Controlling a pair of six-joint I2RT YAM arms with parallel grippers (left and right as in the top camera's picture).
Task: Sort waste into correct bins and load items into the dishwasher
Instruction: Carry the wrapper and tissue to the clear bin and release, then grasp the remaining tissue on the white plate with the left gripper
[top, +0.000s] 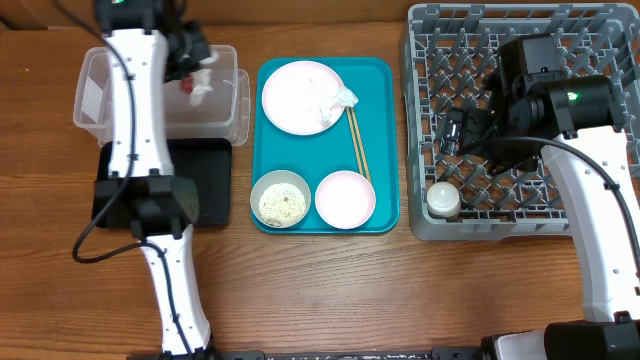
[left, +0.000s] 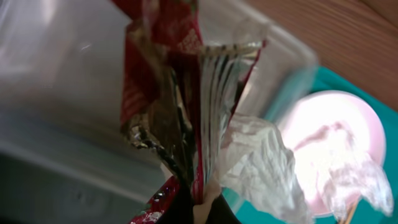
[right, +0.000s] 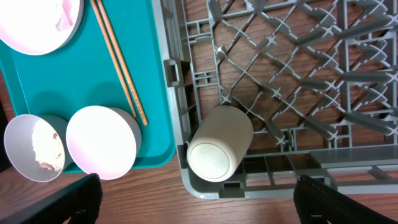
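My left pincer (left: 202, 210) clamps the crinkled red-and-silver wrapper (left: 144, 93) above the clear rectangular plastic tub (top: 88, 100), ten o'clock; I'm about to release it from above. Right pincer (right: 199, 202) stands wide.

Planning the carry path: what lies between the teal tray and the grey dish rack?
Only a bare strip of brown wooden table, in the overhead view.
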